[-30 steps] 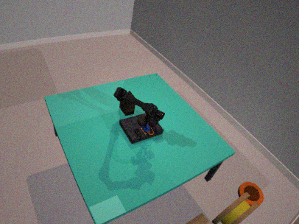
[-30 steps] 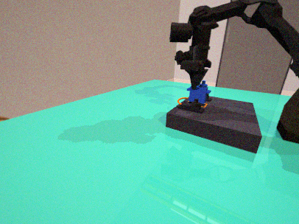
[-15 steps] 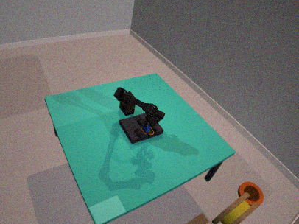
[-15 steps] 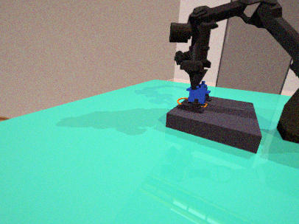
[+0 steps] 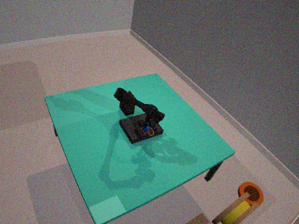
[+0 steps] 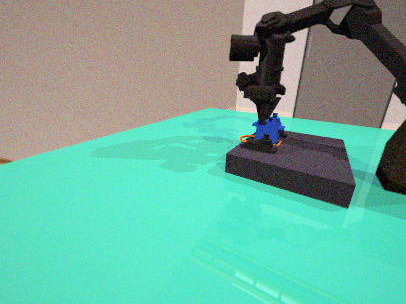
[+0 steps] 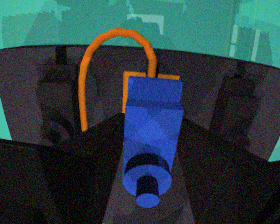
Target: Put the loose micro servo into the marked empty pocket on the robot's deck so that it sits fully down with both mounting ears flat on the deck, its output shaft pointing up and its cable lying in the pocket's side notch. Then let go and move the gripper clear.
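The loose blue micro servo (image 5: 147,129) (image 6: 269,129) (image 7: 153,125) is upright over the deck (image 5: 129,131) (image 6: 300,173) (image 7: 200,65), with its output shaft pointing up. My gripper (image 6: 265,121) (image 7: 152,120) is shut on it, one finger on each side. In the wrist view the orange outline of the marked pocket (image 7: 125,92) shows behind and left of the servo's far end. The servo's body stands in view above the deck; its underside and most of the pocket are hidden. The orange cable (image 7: 83,90) arches from the far end to the left.
Two dark servos are on the deck, one to the left (image 7: 57,95) and one to the right (image 7: 237,100) of the held servo in the wrist view. The deck rests on a green table (image 5: 85,149) (image 6: 125,228). The arm's base is beside the deck.
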